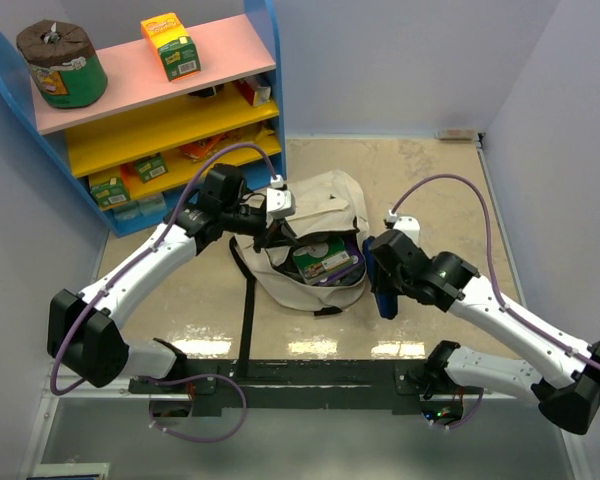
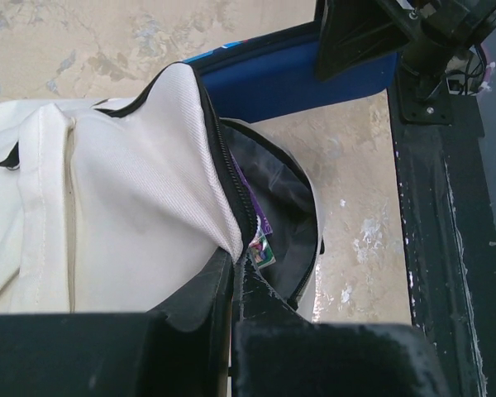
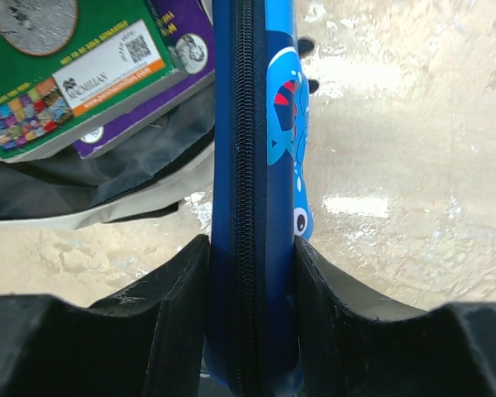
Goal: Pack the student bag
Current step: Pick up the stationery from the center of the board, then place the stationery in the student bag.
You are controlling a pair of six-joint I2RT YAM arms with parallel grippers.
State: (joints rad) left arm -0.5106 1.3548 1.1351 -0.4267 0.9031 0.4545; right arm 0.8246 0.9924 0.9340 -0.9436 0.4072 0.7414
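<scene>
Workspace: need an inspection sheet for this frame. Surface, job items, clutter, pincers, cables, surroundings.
surface: beige mottled table, glare near front edge.
job's things: student bag open, green book and purple book inside; blue pencil case held edge-on beside the opening.
clutter: small pale item by far wall, unclear.
grippers: left pincer shut on bag rim; right pincer shut on pencil case.
cables: purple cable arches over each arm, no snag seen.
surroundings: stocked coloured shelf far left; plain walls.

Only thing I can actually read is on the green book: its white label says something like "Macmillan" (QR code right above it). The other print's too small.
</scene>
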